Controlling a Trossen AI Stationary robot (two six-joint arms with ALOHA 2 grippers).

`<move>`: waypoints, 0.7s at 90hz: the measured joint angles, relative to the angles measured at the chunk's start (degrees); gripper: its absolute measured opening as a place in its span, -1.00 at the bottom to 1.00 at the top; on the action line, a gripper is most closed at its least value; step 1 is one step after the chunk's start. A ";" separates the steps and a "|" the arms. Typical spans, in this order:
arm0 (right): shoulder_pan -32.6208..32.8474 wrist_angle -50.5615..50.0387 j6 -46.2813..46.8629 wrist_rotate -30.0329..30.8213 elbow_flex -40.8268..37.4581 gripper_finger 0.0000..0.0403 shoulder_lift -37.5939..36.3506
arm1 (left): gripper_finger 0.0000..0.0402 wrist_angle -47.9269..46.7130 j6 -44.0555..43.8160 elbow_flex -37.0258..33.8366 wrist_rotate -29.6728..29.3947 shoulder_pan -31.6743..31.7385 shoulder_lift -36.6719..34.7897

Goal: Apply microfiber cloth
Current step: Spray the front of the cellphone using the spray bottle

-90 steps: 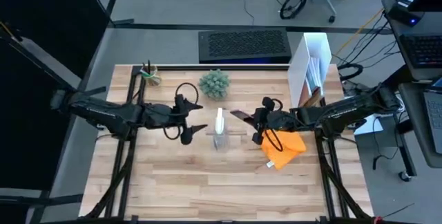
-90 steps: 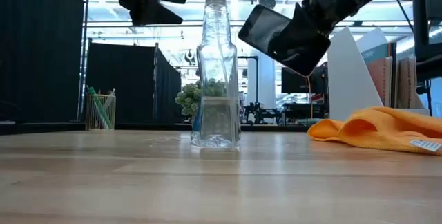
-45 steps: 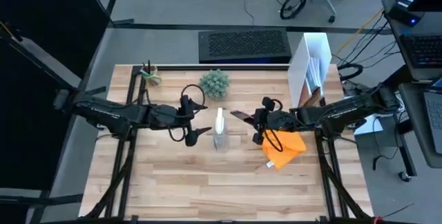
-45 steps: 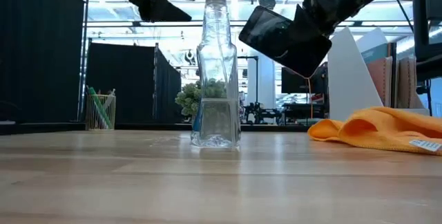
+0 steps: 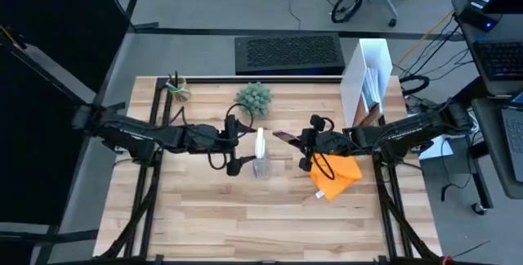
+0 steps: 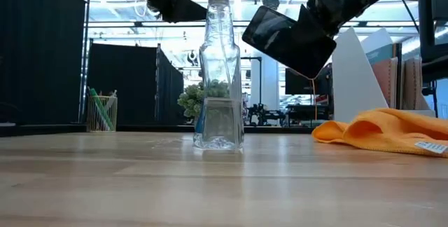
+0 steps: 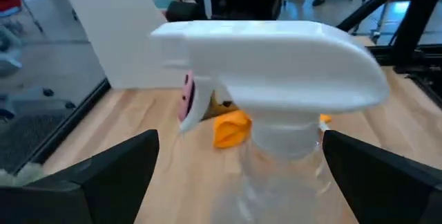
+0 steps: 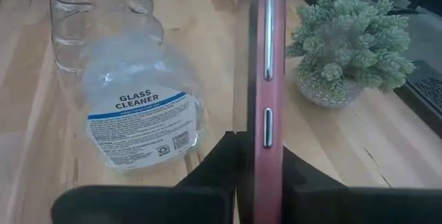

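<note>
1. We saw the left gripper [image 7: 235, 175] spread wide around the spray bottle [image 5: 260, 155]; a careless close could tip it.
2. The right gripper [image 5: 304, 145] pinched the phone [image 6: 283, 39] aloft; it might slip.
3. The microfiber cloth [image 5: 337, 175] lay untouched at the bottle's four o'clock.

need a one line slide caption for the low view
Spray bottle stands mid-table; right pincer holds a dark phone aloft, orange microfiber cloth lying untouched.

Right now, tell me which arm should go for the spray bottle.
Left. The left gripper is open with its fingers either side of the spray bottle; the right gripper holds the phone.
</note>
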 joint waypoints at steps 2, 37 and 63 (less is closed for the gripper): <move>0.00 0.01 0.01 0.00 0.00 -0.93 0.00 | 0.95 0.74 0.38 0.00 0.38 0.03 0.25; 0.00 0.34 0.16 0.00 0.00 -0.93 0.02 | 0.95 8.92 4.98 0.00 1.11 0.50 4.79; -5.36 13.22 -10.32 -0.76 -0.02 -0.93 0.07 | 0.86 11.85 4.88 -0.07 3.32 0.64 6.53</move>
